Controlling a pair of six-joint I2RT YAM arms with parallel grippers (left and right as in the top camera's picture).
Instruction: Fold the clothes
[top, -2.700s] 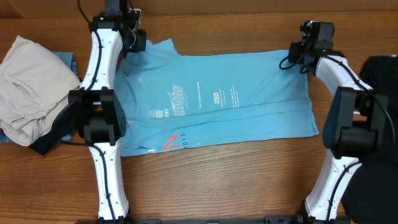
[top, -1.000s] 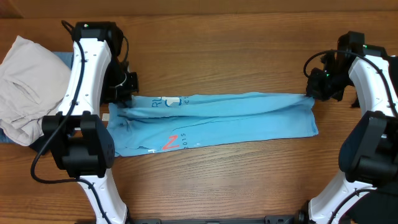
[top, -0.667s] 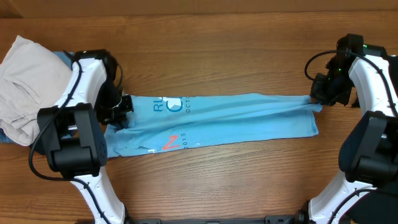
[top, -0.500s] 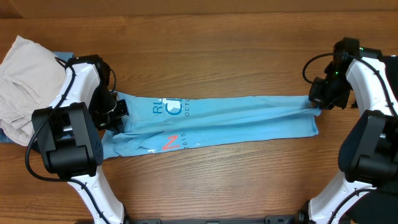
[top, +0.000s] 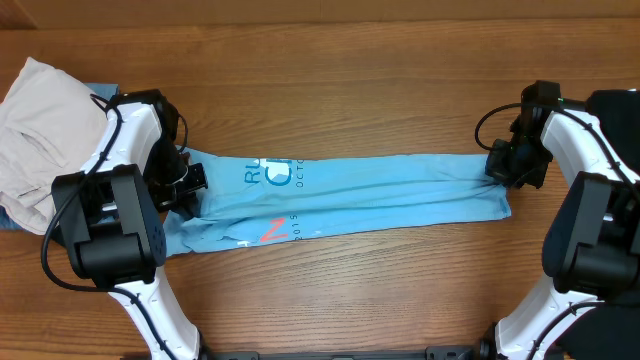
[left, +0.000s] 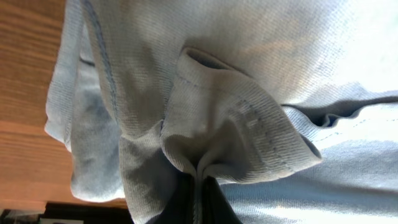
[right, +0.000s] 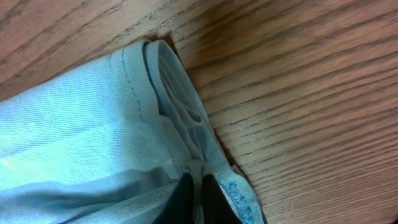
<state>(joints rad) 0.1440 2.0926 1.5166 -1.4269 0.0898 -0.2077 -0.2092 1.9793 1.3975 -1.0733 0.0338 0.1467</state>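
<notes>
A sky-blue T-shirt (top: 350, 195) with white lettering and a red-orange mark (top: 272, 230) lies folded into a long band across the table. My left gripper (top: 186, 185) is shut on a bunch of the shirt's cloth at its left end; the left wrist view shows the cloth (left: 236, 124) pinched between the dark fingers (left: 196, 199). My right gripper (top: 503, 168) is shut on the hem at the right end; the right wrist view shows the hem (right: 180, 124) gripped by the fingers (right: 198, 193) low over the wood.
A pile of off-white clothes (top: 45, 130) over blue and dark garments sits at the left edge. A black garment (top: 615, 105) lies at the far right. Bare wood (top: 350, 90) lies behind and in front of the shirt.
Both grippers drew the shirt's far edge toward the near edge, folding it into a narrow band. In the last half second the right gripper shifted slightly; the left barely moved.
</notes>
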